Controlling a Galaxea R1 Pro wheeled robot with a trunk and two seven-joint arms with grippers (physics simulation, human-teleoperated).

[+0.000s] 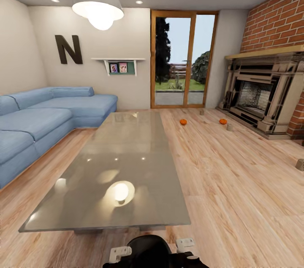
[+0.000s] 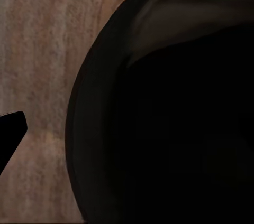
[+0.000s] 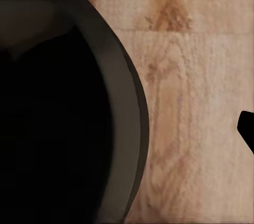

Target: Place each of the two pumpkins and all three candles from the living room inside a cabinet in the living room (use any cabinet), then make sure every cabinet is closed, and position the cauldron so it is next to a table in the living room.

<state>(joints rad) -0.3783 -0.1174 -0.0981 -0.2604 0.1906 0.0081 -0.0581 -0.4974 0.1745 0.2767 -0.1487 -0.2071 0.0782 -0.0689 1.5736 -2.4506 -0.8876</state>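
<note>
Cauldron (image 1: 148, 247) sitting at bottom centre of the frame just before the glass table (image 1: 122, 162), both hands flanking its black rim, grip unclear, two pumpkins (image 1: 183, 122) lying on the floor (image 1: 236, 183) centre right near the fireplace (image 1: 261, 99).

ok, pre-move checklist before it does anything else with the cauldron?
1. Cauldron next to the table: ok, it sits by the table's near edge.
2. Grip on the cauldron: cannot tell, the fingers are barely in frame in the wrist views.
3. Pumpkins stowed: not ok, both on the floor by the fireplace.
4. Candles stowed: not ok, still on the floor.
5. Cabinets closed: cannot tell.
</note>
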